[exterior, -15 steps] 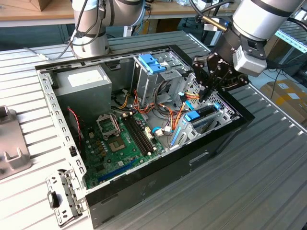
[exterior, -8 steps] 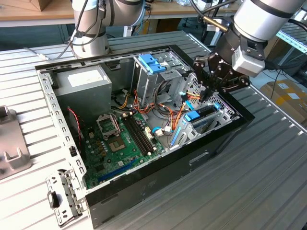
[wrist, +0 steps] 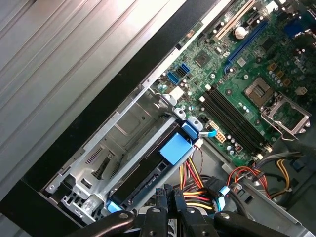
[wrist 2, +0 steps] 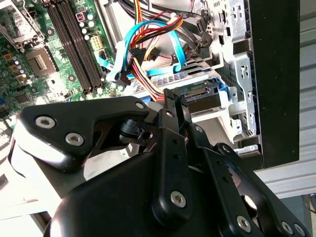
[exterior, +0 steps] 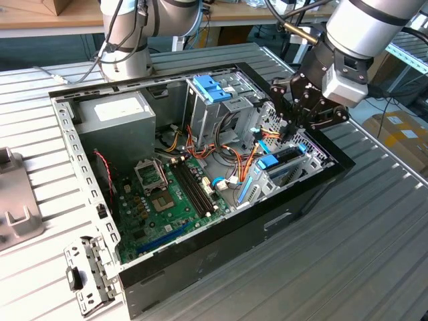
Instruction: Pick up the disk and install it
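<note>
Black metal fingers (wrist: 170, 210) of the gripper (exterior: 289, 128) are seen drawn nearly together, with something small clasped between them. In the exterior view the gripper hangs over the front corner of the open computer case (exterior: 200, 267), just above the drive cage at the exterior view's right. The disk (wrist: 148, 170) lies seated in that silver cage (wrist: 118, 133) — its dark body framed by the bright blue carrier, the blue tab (wrist: 176, 148) facing the motherboard (wrist: 247, 84). In the second wrist view the disk's connector end (wrist 2: 202, 101) is visible just beyond the fingertips; whether the tips actually touch the carrier cannot be told, since the finger links hide the spot. A bundle of cables (wrist 2: 148, 54) — orange, red, yellow and pale blue — crosses the space beside the cage and lies close to the fingers, crowding the approach. Farther back in the case a second blue bracket (exterior: 210, 87) is mounted on an upright bay, and a grey power supply (exterior: 117, 120) sits in the far corner at the exterior view's left. The case rests on a ribbed metal table (exterior: 348, 254); a small perforated metal bracket (exterior: 87, 274) lies beside the case near its corner at the exterior view's left.
</note>
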Robot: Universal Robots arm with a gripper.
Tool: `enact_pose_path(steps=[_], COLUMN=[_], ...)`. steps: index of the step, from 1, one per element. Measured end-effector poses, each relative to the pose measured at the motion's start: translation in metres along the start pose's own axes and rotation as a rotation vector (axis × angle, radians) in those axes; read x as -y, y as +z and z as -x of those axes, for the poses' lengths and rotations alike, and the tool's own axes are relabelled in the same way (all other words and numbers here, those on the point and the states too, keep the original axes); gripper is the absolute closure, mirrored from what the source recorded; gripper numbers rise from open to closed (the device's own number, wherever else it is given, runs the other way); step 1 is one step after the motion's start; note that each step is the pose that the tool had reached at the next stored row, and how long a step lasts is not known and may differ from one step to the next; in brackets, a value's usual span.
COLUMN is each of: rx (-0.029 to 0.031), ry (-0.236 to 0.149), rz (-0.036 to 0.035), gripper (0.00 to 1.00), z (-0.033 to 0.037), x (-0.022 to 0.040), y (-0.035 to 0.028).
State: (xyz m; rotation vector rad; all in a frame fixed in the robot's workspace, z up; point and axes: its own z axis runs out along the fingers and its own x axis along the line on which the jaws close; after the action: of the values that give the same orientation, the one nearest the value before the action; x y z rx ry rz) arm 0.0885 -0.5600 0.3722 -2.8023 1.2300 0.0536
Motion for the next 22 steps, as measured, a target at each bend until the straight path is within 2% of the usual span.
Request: enact_pose_path(steps=[5, 22], rx=[-0.0019, -0.0056], ry=[0.03, 0.093], rz=[-0.0019, -0.0061], gripper=[0.83, 0.83], z=[-0.0004, -0.0019], x=[0.0001, 0.0007], y=[0.0005, 0.0019])
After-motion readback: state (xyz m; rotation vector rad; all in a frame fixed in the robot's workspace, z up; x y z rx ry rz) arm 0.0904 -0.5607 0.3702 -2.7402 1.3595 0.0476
